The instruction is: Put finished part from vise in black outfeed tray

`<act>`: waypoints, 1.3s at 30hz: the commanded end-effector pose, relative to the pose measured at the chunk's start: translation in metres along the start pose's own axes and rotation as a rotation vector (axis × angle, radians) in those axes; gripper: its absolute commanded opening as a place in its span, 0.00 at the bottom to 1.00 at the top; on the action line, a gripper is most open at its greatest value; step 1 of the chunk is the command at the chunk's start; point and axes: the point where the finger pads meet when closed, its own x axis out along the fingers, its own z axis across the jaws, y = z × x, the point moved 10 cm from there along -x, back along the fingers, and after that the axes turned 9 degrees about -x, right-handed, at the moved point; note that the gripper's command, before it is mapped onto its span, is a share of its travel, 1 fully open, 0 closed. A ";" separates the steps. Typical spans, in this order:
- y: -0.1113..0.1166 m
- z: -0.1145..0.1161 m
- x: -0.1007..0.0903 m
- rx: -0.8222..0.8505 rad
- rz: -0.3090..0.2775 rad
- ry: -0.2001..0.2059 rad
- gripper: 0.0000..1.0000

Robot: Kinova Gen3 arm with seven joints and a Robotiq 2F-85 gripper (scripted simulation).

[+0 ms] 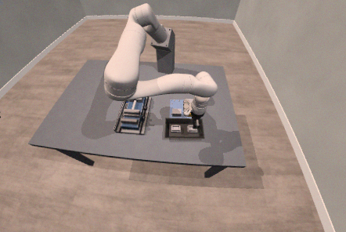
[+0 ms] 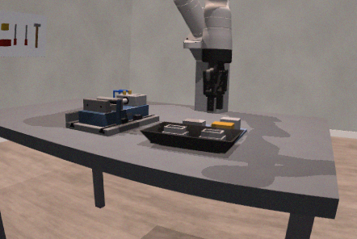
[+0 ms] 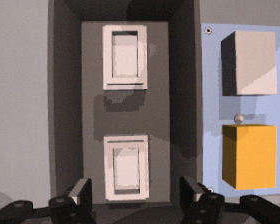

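Two pale finished parts with pockets on top lie side by side in the black outfeed tray. One part lies straight below my gripper, the other part lies further along the tray. My gripper is open and empty. It hangs well above the tray, clear of both parts, with its fingers on either side of the nearer part in the wrist view. The blue vise stands to the left of the tray.
A light blue plate lies right beside the tray and carries a grey block and an orange block. The arm's grey pedestal stands at the back of the table.
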 end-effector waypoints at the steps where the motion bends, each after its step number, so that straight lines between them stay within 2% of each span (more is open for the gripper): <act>1: 0.001 -0.005 -0.014 0.000 -0.001 0.016 0.67; 8: 0.001 -0.005 -0.053 0.000 -0.001 0.016 0.67; 14: 0.001 -0.004 -0.077 0.000 -0.001 0.016 0.67; 27: 0.001 -0.004 -0.090 0.000 -0.001 0.016 0.67; 28: 0.001 -0.004 -0.090 0.000 -0.001 0.016 0.00; 39: 0.001 -0.004 -0.090 0.000 -0.001 0.016 0.00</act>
